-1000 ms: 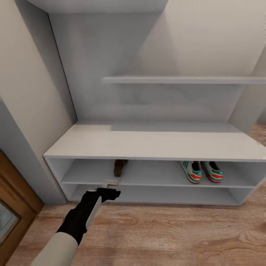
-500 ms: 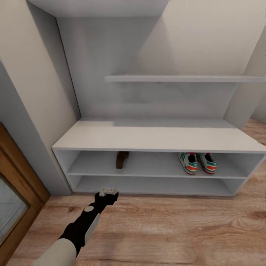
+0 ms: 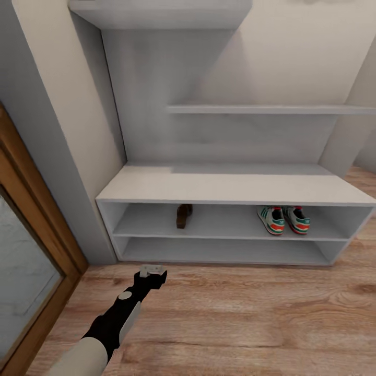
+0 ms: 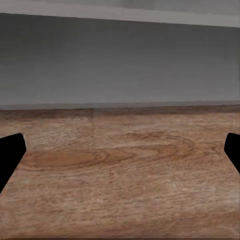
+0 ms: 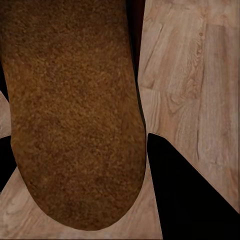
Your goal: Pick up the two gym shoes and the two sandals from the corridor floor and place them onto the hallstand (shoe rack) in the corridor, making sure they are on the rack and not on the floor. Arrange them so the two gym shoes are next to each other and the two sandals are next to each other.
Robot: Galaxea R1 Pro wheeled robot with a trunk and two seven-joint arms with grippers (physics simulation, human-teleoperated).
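The white-grey hallstand (image 3: 230, 188) stands against the wall. On its upper open shelf sit the two gym shoes (image 3: 284, 220), side by side at the right, and one brown sandal (image 3: 183, 215) toward the left. My left gripper (image 3: 152, 270) hovers over the wood floor (image 3: 250, 313) in front of the rack; in the left wrist view (image 4: 122, 150) its fingers are spread wide with nothing between them. In the right wrist view the other brown sandal (image 5: 70, 110) hangs above the floor, with my right gripper (image 5: 75, 150) shut on it and a black finger (image 5: 185, 195) on each side.
A wood-framed door with a glass pane (image 3: 26, 271) stands at the left, next to a grey wall corner (image 3: 68, 156). A wall shelf (image 3: 261, 109) runs above the rack. Bare plank floor stretches in front of the rack.
The camera has pulled back and swung left, so the rack looks smaller and the door shows more. The left gripper, earlier at the shelf front, is now over the floor, away from the rack.
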